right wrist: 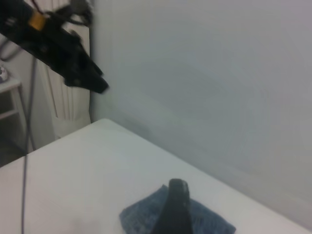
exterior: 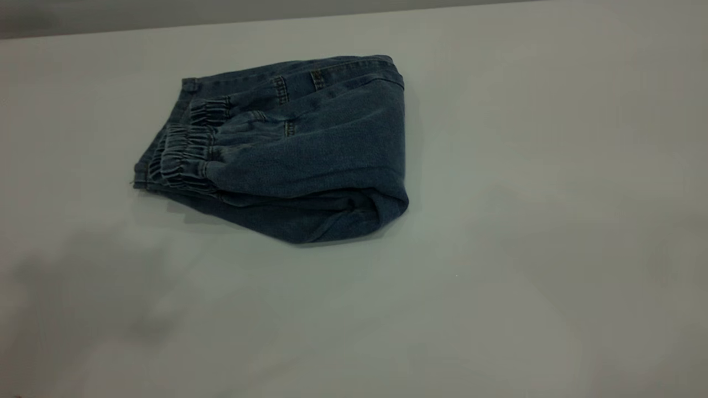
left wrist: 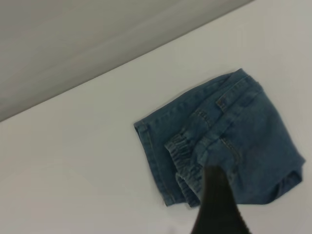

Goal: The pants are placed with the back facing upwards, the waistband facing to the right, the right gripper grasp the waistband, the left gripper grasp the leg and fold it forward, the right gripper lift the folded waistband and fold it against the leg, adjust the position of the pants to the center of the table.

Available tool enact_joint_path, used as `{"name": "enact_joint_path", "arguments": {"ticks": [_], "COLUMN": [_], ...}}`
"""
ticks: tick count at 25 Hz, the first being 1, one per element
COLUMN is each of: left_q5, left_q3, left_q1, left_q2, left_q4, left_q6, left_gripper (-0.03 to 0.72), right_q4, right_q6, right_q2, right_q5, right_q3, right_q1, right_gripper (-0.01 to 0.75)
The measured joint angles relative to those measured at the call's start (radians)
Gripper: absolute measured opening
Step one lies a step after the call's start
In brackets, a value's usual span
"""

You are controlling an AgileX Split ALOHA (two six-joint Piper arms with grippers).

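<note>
The pants [exterior: 310, 155] lie folded into a compact bundle on the counter [exterior: 553, 249], waistband [exterior: 188, 152] atop the leg side; only centring seems left. Both end effectors hang clear above; their openings cannot be judged.

The pants [exterior: 310, 149] are blue washed denim, with tan stitching on the seams. The waistband [exterior: 188, 157] is the same blue, in darker folds. The table [exterior: 498, 276] is plain pale grey. Both grippers [left wrist: 217, 209] [right wrist: 174, 214] are black.
</note>
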Motion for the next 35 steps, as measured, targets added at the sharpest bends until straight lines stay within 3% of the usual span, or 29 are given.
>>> {"name": "enact_joint_path", "arguments": {"ticks": [19, 29, 35], "left_q5": [0.000, -0.004, -0.004], "left_q3": [0.682, 0.886, 0.960], "left_q1": [0.000, 0.000, -0.001], "left_q2": [-0.869, -0.921, -0.921], "left_q4": [-0.004, -0.077, -0.077], "left_q6": [-0.047, -0.043, -0.026], "left_gripper": [0.419, 0.419, 0.419], "right_q4": [-0.007, -0.008, -0.061], "right_q6": [0.004, -0.072, -0.080], "right_q2": [-0.298, -0.388, -0.454], "right_q5": [-0.002, -0.132, -0.123], "right_q3": [0.596, 0.925, 1.058], "right_q1": [-0.001, -0.001, -0.001], "right_gripper": [0.583, 0.583, 0.583]}}
